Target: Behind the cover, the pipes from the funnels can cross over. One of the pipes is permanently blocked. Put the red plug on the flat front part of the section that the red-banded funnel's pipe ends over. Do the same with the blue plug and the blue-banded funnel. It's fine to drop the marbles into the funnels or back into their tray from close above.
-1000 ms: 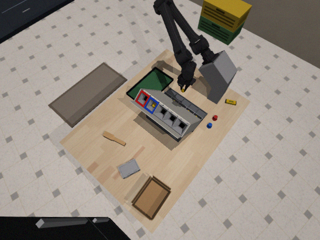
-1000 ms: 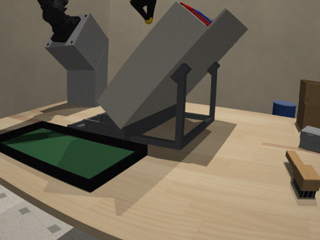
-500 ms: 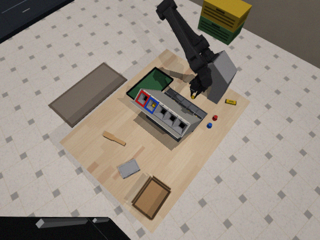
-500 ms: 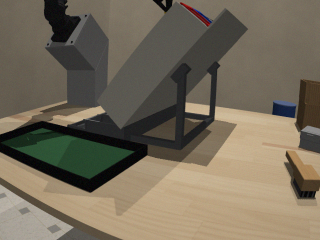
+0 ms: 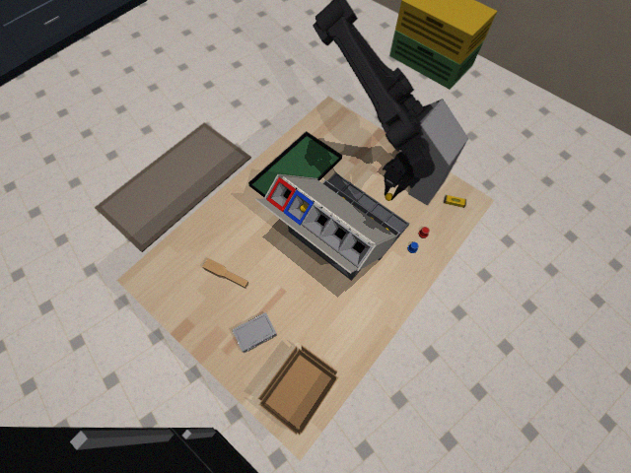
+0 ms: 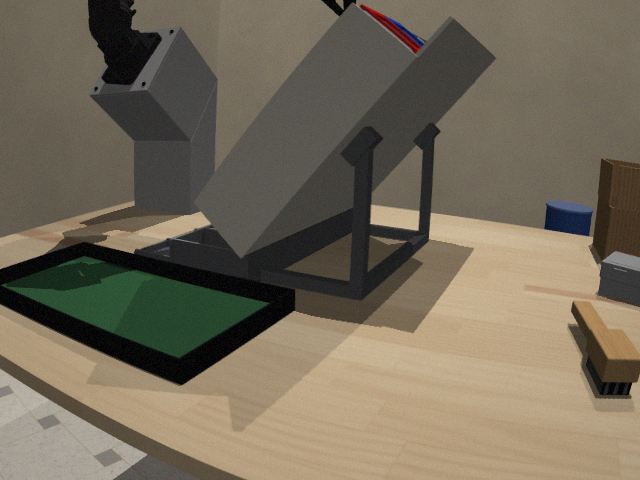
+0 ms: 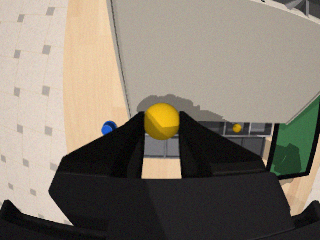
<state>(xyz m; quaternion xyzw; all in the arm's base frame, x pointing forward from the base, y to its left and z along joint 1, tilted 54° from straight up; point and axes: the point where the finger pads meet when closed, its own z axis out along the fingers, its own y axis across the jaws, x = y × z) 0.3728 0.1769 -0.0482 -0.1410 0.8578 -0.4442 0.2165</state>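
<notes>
My gripper point(image 5: 389, 194) point(image 7: 161, 119) is shut on a yellow marble point(image 5: 388, 196) point(image 7: 161, 121). It hangs above the row of dark sections point(image 5: 368, 201) behind the sloped grey cover point(image 5: 346, 203) point(image 6: 310, 129) point(image 7: 210, 55). The red-banded funnel point(image 5: 280, 194) and the blue-banded funnel point(image 5: 299, 207) are at the left end of the funnel row. A yellow marble point(image 5: 304, 207) sits in the blue-banded funnel. Another marble point(image 7: 237, 128) lies in a section. The red plug point(image 5: 423, 232) and the blue plug point(image 5: 412, 247) point(image 7: 108, 127) stand on the board to the right of the sections.
A green marble tray point(image 5: 295, 163) point(image 6: 144, 304) lies left of the cover. The grey arm base point(image 5: 438, 147) point(image 6: 165, 129) stands behind. A yellow block point(image 5: 455, 200), a brush point(image 5: 225, 272) point(image 6: 604, 351), a grey box point(image 5: 252, 332) and a cardboard box point(image 5: 298, 386) lie on the board.
</notes>
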